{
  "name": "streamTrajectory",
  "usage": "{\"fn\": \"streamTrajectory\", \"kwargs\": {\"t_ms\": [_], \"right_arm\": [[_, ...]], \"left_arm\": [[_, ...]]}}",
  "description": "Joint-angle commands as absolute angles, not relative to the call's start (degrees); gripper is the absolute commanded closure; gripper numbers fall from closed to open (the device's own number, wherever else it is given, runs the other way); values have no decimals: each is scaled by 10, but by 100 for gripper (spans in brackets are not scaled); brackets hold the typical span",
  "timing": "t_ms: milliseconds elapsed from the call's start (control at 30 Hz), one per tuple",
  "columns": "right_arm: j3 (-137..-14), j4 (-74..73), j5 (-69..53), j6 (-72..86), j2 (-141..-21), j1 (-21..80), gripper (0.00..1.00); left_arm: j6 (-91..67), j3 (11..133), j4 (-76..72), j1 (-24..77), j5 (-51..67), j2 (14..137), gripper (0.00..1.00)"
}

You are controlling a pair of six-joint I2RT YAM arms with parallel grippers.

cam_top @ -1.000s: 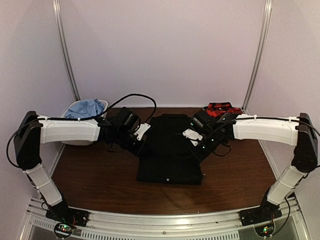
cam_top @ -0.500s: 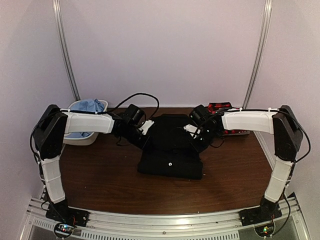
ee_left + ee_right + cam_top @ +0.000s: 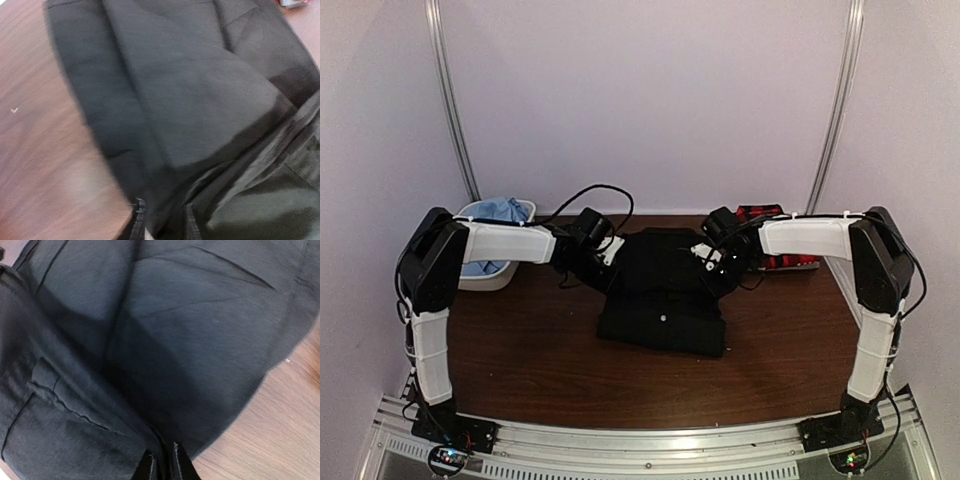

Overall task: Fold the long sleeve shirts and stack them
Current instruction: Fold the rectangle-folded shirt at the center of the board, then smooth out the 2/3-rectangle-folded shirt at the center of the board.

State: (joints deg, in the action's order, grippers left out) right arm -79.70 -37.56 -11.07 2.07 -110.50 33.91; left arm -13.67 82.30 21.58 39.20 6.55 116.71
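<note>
Brown wood of the table (image 3: pixel 520 345) is carrying the black shirt (image 3: pixel 662 290), which is lying folded at the middle with its long axis running near to far. Its wider end is pointing toward the near edge and showing 1 white button (image 3: pixel 663 319), and its narrower end is pointing toward the far wall. At its left edge the left gripper (image 3: pixel 612 258) and at its right edge the right gripper (image 3: pixel 710 262) are each keeping 2 fingers narrowly apart with black cloth between them, though I cannot tell whether either is pinching it. The light blue shirt (image 3: pixel 498 212) is sitting bunched in a white tub (image 3: pixel 480 281) at the far left, and the plaid shirt (image 3: pixel 760 213) is lying at the far right.
</note>
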Motion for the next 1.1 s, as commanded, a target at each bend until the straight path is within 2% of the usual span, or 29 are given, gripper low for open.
{"fn": "streamTrajectory", "kwargs": {"t_ms": [0, 133, 333, 433, 533, 700, 833, 1067], "right_arm": [[-818, -380, -73, 39, -1103, 324, 81], [-818, -382, -53, 49, -1085, 313, 68], [-816, -379, 3, 69, -1040, 303, 58], [-796, -360, -5, 72, -1009, 303, 54], [-749, -314, -70, 87, -966, 307, 53], [-641, -216, -160, 148, -911, 324, 53], [-550, -102, -229, 215, -883, 342, 56], [-451, 14, -279, 270, -913, 374, 59]], "left_arm": [[-150, 845, 217, 379, -15, 1172, 62], [-156, 857, 218, 378, -38, 1166, 51], [-173, 824, 194, 378, -65, 1112, 47], [-179, 760, 141, 380, -6, 1055, 43], [-191, 702, 79, 392, 86, 1009, 37], [-200, 630, -24, 441, 162, 987, 36], [-212, 586, -84, 478, 166, 1000, 41], [-239, 509, -151, 487, 157, 1034, 62]]}}
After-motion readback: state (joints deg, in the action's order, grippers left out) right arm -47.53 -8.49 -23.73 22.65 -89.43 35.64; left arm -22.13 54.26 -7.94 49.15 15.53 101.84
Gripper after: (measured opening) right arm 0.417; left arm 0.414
